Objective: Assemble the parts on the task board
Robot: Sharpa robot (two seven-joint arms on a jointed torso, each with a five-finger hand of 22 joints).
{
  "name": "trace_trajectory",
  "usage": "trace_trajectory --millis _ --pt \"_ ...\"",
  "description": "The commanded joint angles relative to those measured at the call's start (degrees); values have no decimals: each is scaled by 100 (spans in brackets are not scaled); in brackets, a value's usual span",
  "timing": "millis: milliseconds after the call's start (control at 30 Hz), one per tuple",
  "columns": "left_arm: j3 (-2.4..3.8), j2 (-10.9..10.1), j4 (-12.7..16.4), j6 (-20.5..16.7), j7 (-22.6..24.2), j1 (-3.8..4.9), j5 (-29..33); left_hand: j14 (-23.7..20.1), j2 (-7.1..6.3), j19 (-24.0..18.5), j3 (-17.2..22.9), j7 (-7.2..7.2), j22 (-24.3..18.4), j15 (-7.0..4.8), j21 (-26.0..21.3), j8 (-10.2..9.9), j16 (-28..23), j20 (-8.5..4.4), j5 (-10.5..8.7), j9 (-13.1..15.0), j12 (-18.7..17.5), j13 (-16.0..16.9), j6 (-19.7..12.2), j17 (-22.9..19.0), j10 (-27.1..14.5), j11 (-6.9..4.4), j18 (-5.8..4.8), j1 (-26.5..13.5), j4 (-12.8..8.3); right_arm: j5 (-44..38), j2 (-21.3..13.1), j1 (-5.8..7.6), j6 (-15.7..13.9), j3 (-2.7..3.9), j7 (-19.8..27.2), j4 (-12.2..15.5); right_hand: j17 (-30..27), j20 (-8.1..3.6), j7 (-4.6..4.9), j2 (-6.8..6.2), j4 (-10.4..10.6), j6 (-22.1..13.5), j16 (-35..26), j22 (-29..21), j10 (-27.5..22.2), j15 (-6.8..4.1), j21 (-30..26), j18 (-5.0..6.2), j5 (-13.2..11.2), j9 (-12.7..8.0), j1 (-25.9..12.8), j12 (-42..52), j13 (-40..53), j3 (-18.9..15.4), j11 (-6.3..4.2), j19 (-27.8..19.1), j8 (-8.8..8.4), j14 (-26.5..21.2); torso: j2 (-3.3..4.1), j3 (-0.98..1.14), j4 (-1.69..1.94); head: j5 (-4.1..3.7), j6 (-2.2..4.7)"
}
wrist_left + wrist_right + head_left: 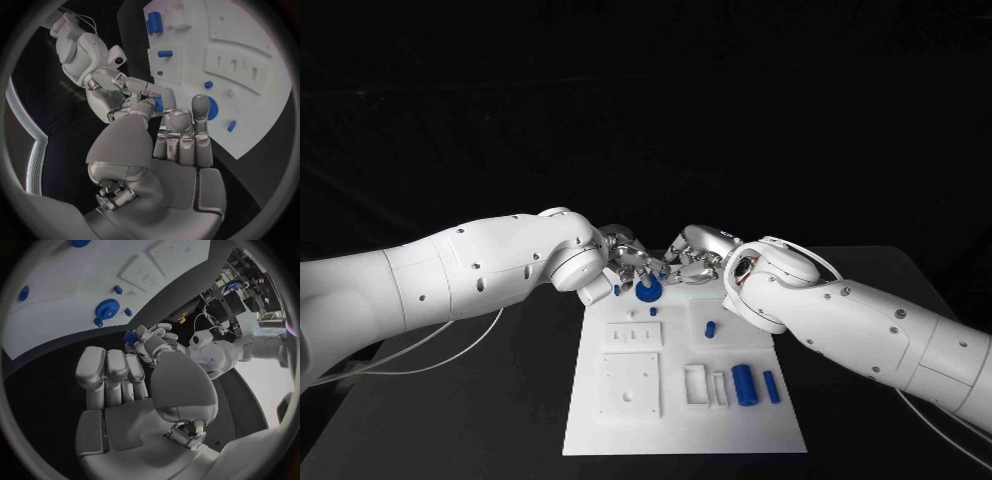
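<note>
The board (pixel 682 440) lay at the lower centre of the frame on the table (pixel 488 420). At its upper edge sat a round part (pixel 648 294), with the left hand (pixel 620 268) just to its upper left and the right hand (pixel 692 262) to its upper right, the two hands close together. Below it, right of centre, lay a small part (pixel 710 327). Lower right, two cylinders (pixel 743 382) lay side by side.

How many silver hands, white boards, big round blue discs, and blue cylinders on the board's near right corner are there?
Silver hands: 2, left hand, right hand
White board: 1
Big blue disc: 1
Blue cylinders: 2
Total: 6
</note>
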Motion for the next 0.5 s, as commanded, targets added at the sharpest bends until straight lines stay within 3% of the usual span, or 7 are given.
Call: trace_trajectory --millis 33,167,500 --pt "-5 15 -6 86 8 5 -40 -17 -30 46 899 21 39 7 -45 17 -29 9 -40 157 -26 -9 -13 0 6 8 -26 -129 -634 -33 16 9 37 8 56 13 -3 -37 8 -29 25 52 -28 766 11 -36 -17 -35 33 9 14 -19 194 -3 -16 289 40 9 -2 1 -1 -7 -14" --pt "-5 20 -9 72 12 5 -40 -5 -54 56 1072 4 93 4 -72 26 12 7 -13 304 -20 -10 33 50 27 0 -26 -195 -710 -33 18 9 37 8 58 7 -3 -38 7 -33 29 51 -29 763 10 -37 -28 -34 46 9 10 -19 194 -7 -16 288 38 9 -2 2 -2 -13 -2" --pt "-5 36 -15 83 11 5 -22 146 -174 146 1242 -145 255 -67 -193 32 383 -61 114 1253 8 10 322 634 278 -72 -93 -384 -705 -29 14 8 -20 8 57 0 -14 -38 7 -53 41 44 -45 762 3 -37 -34 -34 75 7 0 -33 186 -18 -16 287 39 6 -4 4 -4 -13 -6"
